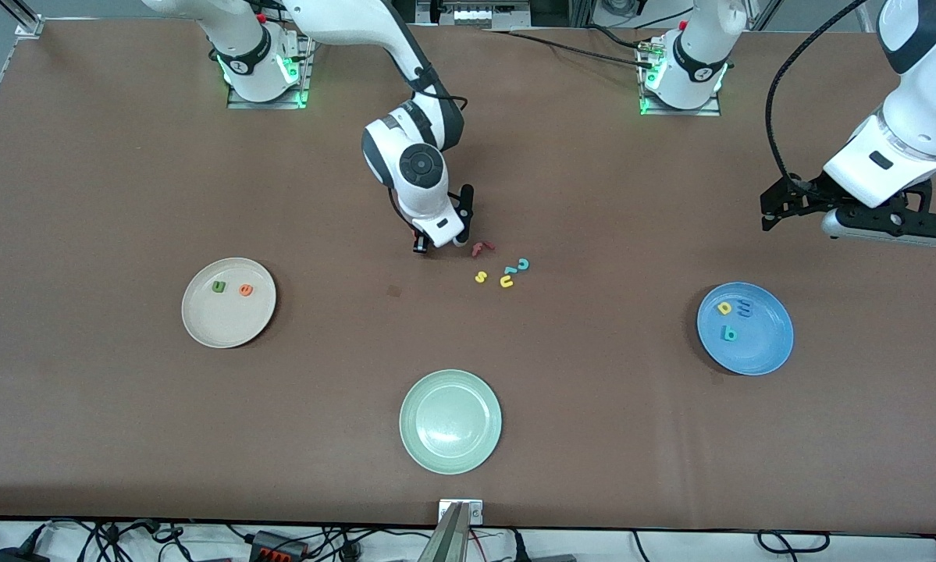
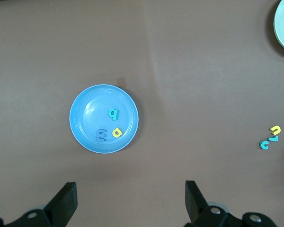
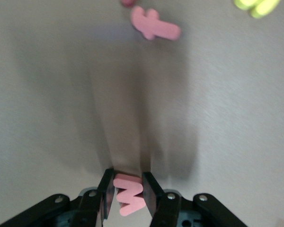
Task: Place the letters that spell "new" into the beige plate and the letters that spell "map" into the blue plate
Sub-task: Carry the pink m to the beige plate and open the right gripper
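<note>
My right gripper [image 1: 439, 245] is down at the table's middle, right beside the red "f" [image 1: 481, 249], and is shut on the pinkish-red "w" [image 3: 130, 196]. The "w" lies flat between the two pads. The beige plate [image 1: 202, 328] toward the right arm's end holds the green "n" [image 1: 218, 286] and the orange "e" [image 1: 246, 290]. In the blue plate [image 1: 764, 347] toward the left arm's end lie the yellow "a" [image 1: 724, 307], the blue "m" [image 1: 744, 309] and the teal "p" [image 1: 728, 334]. High above the table by the blue plate, my left gripper [image 2: 130, 186] waits open and holds nothing.
Loose letters lie close to the right gripper: a yellow "s" [image 1: 481, 276], a yellow "u" [image 1: 507, 280] and a teal "c" [image 1: 523, 264]. A pale green plate [image 1: 417, 449] sits nearer the front camera, at the middle.
</note>
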Available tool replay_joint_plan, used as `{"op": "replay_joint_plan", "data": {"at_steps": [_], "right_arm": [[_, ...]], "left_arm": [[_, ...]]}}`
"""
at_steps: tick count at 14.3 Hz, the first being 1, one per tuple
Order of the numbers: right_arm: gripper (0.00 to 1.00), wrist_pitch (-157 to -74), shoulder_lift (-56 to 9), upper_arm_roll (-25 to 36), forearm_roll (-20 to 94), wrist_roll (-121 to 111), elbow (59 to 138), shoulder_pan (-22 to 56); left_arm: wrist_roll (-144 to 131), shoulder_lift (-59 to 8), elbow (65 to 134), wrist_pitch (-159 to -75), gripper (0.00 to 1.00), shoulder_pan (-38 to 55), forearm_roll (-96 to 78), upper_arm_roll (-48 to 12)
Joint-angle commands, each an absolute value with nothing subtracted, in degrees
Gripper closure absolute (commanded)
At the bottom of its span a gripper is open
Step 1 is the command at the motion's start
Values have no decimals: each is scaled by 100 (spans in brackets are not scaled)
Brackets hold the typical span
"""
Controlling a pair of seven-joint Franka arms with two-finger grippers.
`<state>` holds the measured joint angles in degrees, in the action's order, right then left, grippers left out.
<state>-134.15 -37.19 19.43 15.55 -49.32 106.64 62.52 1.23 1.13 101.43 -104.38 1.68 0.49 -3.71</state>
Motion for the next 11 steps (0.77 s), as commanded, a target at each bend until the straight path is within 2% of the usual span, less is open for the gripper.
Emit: {"op": "replay_joint_plan", "data": {"at_steps": [1,3,8,11], "right_arm": [[77,-13535,-3692,1986,1617,-5045,10723,5995],[77,-13247,-3613,2336,1617,-5045,10679,5898],[77,-12324,-3595,3733,1608,-5124,10538,5845],[76,-12235,-3630,3832,1626,-5256,10591,4926]], "left_arm": [[185,211,10222,-10468,0,202,35,-352],[185,211,10230,-10442,0,202,35,-352],[185,211,10222,-10441,0,211,35,-387],[184,211,10222,-10441,0,211,35,-378]]}}
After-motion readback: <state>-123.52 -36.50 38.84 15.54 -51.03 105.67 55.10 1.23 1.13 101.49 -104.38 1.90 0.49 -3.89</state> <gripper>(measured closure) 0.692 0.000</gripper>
